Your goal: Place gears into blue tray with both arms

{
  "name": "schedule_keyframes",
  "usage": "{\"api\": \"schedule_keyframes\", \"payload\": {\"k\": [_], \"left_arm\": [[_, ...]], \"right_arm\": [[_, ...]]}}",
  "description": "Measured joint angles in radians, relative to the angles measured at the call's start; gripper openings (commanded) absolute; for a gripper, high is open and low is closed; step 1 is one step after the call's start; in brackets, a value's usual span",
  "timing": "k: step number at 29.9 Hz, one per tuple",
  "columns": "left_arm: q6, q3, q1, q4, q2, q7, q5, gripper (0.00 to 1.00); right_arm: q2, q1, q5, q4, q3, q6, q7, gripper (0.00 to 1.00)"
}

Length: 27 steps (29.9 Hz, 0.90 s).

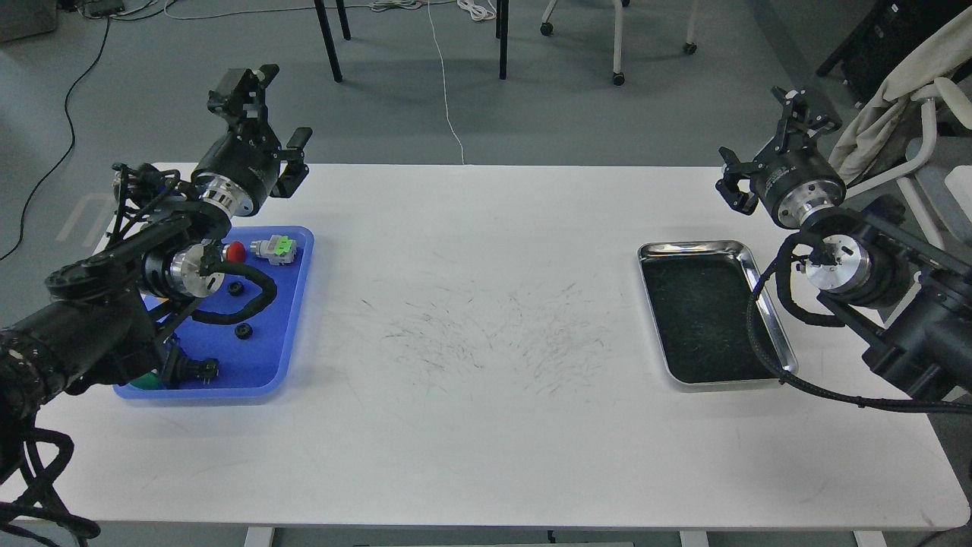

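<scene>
The blue tray (292, 319) lies at the table's left. Two small black gears rest inside it: one gear (236, 289) near its middle and another gear (244, 331) a little nearer me. My left arm crosses over the tray's left part and hides it there. My left gripper (267, 114) is raised above the table's far left edge, behind the tray, open and holding nothing. My right gripper (771, 144) is lifted at the far right, beyond the steel tray, open and holding nothing.
A shiny steel tray (768, 323) with a dark inside sits at the right. In the blue tray lie a red-capped push-button (236, 250), a green-capped one (276, 248) and a dark switch (199, 370). Chair legs and cables stand beyond the table.
</scene>
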Motion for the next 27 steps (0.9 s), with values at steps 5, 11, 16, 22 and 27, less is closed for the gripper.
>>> {"api": "schedule_keyframes", "payload": {"k": [5, 11, 16, 22, 27], "left_arm": [[0.0, -0.003, -0.013, 0.003, -0.002, 0.0, -0.002, 0.99], [-0.003, 0.005, -0.02, 0.025, -0.006, 0.0, 0.002, 0.99], [-0.011, 0.01, -0.043, 0.077, -0.026, 0.0, 0.005, 0.99], [-0.008, 0.009, -0.05, 0.122, -0.054, 0.0, 0.002, 0.99], [-0.006, 0.013, -0.046, 0.145, -0.09, 0.0, 0.003, 0.99]], "right_arm": [[0.012, 0.014, -0.005, 0.005, 0.0, 0.012, 0.004, 0.99], [0.036, 0.027, -0.024, 0.003, -0.04, 0.018, 0.005, 0.99], [0.043, 0.031, -0.026, -0.005, -0.048, 0.018, 0.005, 0.99], [0.042, 0.029, -0.026, -0.006, -0.05, 0.016, 0.004, 0.99], [0.035, 0.023, -0.026, -0.006, -0.047, 0.016, 0.005, 0.99]]}}
